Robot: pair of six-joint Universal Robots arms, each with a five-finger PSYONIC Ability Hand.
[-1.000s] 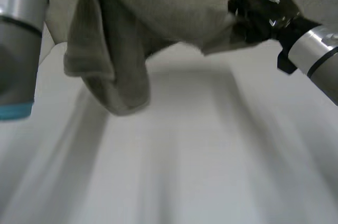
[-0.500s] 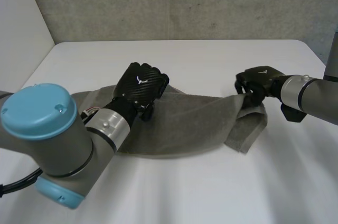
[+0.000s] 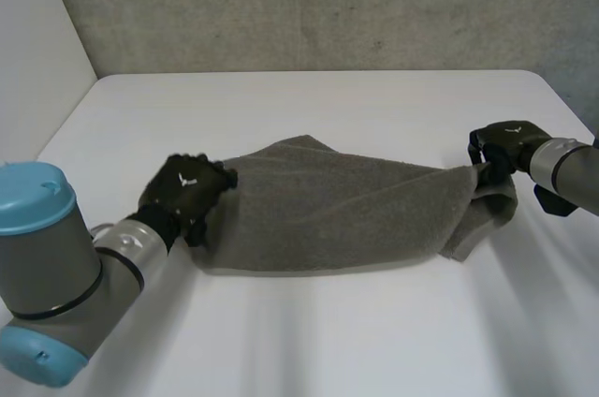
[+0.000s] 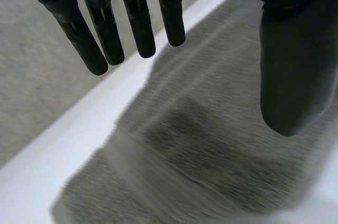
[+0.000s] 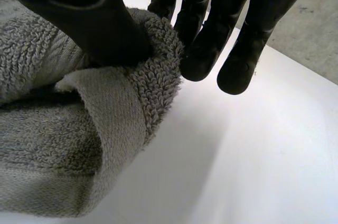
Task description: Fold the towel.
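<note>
The grey towel lies doubled over on the white table, stretched out between my two hands. At its left end my left hand hovers just above the cloth; the left wrist view has its fingers straight, thumb apart, the towel beneath and nothing in the grasp. My right hand is at the right end. There the right wrist view has its thumb and fingers pinching a thick folded corner of the towel, which sags onto the table.
A grey concrete wall rises behind the table's far edge. A white panel stands at the far left. Bare tabletop lies in front of the towel and beyond it.
The towel came down from mid-air onto the table. My left hand let go of it and drew back to its left end. My right hand pulled its corner further right.
</note>
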